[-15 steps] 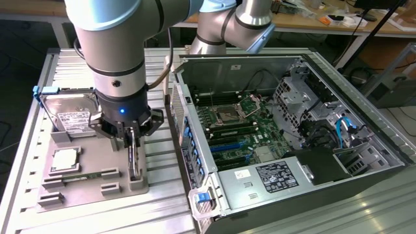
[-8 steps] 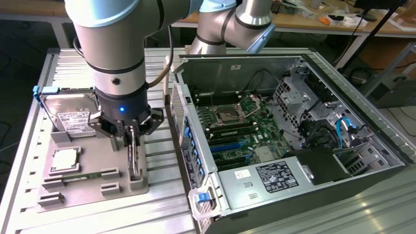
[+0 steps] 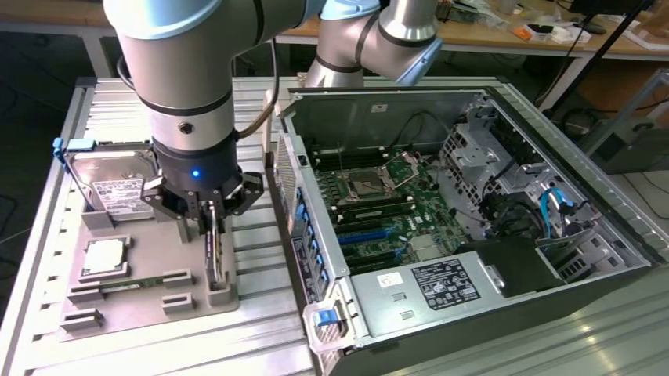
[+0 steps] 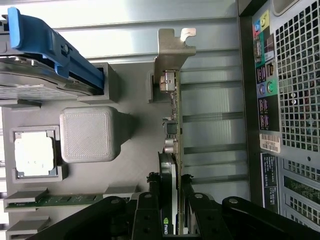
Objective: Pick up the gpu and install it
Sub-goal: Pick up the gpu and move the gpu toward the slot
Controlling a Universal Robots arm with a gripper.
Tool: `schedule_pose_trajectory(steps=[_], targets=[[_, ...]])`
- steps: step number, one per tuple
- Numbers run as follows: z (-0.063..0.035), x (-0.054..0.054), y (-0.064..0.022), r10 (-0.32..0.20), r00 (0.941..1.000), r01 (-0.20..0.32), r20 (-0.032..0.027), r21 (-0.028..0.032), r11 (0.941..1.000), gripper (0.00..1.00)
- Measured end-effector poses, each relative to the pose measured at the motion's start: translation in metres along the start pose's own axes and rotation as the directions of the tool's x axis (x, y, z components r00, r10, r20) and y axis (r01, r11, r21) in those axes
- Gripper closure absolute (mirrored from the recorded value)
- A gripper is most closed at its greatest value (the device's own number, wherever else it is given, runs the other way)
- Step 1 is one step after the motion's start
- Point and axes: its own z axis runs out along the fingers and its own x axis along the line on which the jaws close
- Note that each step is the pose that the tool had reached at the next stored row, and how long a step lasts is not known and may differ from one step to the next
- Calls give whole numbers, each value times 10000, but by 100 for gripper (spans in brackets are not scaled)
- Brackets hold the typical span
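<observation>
Gripper (image 3: pixel 212 227) (image 4: pixel 169 176) stands directly over the grey fixture tray (image 3: pixel 157 251) (image 4: pixel 135 150), arm vertical. Jaws are set narrow, one finger on each face of the gpu (image 3: pixel 215 254) (image 4: pixel 173 115) and closed against it as far as the wrist view shows. The gpu stands on edge, upright, in its slot on the side of the tray nearest the computer case (image 3: pixel 502 329) (image 4: pixel 290 100); its lower edge sits in the tray's holder blocks, not lifted. The silver bracket (image 4: pixel 172 50) is at the end of the card away from the fingers, and the grip falls on the thicker black part of the card. On the far side of the tray from the case, a hard drive (image 3: pixel 110 184) (image 4: pixel 35 65) with a blue frame leans in its own cradle. Beside it on the tray lies a square processor chip (image 3: pixel 105 257) (image 4: pixel 32 155) in a recess, well apart from the gpu. A slim green memory stick (image 3: pixel 131 283) (image 4: pixel 55 201) stands on its long edge in a holder on the tray, beyond the chip from the drive. A plain raised grey block (image 4: pixel 90 132) sits on the tray between the chip and the gpu. The tray rests on a slatted metal table (image 3: pixel 262 337). The case lies open just beside the tray, with the motherboard (image 3: pixel 381 204) exposed.
</observation>
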Motion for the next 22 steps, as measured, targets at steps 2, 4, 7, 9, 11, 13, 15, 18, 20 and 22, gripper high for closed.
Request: schedule_pose_trajectory(steps=[2, 4, 7, 9, 11, 13, 15, 18, 20, 22], targets=[[-10, 0, 0, -1, 10000, 1, -3, 0, 10000, 73], [-24, -1, 1, 0, 10000, 0, -6, 0, 10000, 73], [-45, -1, 2, 1, 10000, -1, -11, 0, 10000, 73], [-64, -1, 3, 0, 10000, 0, -16, 1, 10000, 73], [-79, -2, 3, 1, 10000, -1, -20, 1, 10000, 73], [-90, -2, 4, 1, 10000, -1, -23, 1, 10000, 73], [-102, -2, 4, 1, 10000, -1, -26, 1, 10000, 73], [-118, -2, 5, 1, 10000, -1, -30, 2, 10000, 73], [-118, -2, 5, 1, 10000, -1, -28, 0, 10000, 73], [-120, -2, 5, 1, 10000, -1, -30, 3, 10000, 73]])
